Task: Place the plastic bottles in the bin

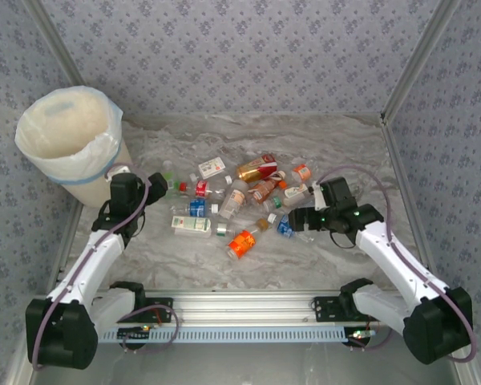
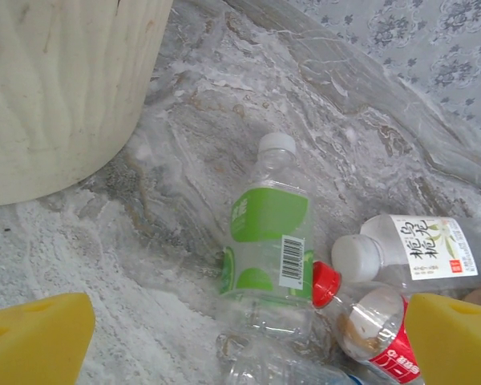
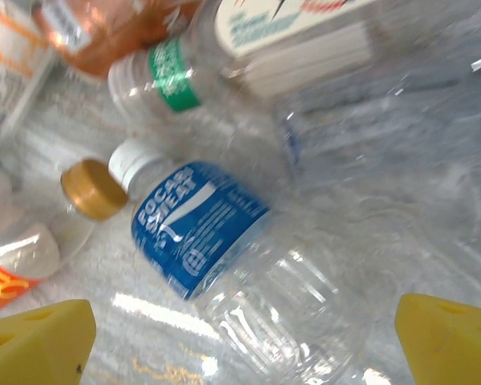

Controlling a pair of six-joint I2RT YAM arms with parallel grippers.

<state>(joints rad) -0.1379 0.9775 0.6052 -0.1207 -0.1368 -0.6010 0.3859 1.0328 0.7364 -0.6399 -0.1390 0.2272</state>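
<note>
We see the left claw (image 2: 244, 343) spread wide over a green-labelled bottle (image 2: 268, 233) near the bin (image 2: 56, 96); the right claw (image 3: 240, 341) gapes empty over a blue-labelled bottle (image 3: 196, 228).

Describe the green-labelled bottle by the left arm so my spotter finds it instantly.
Start at the tall cream bin at far left. On the pile's edge nearest it lies a clear, white-capped bottle. It has a bright green label with a barcode; its neighbours' are white and red.

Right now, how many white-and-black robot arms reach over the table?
2: left arm beside the cream-white cylindrical bin; right arm at the right edge of the clear plastic bottles.
</note>
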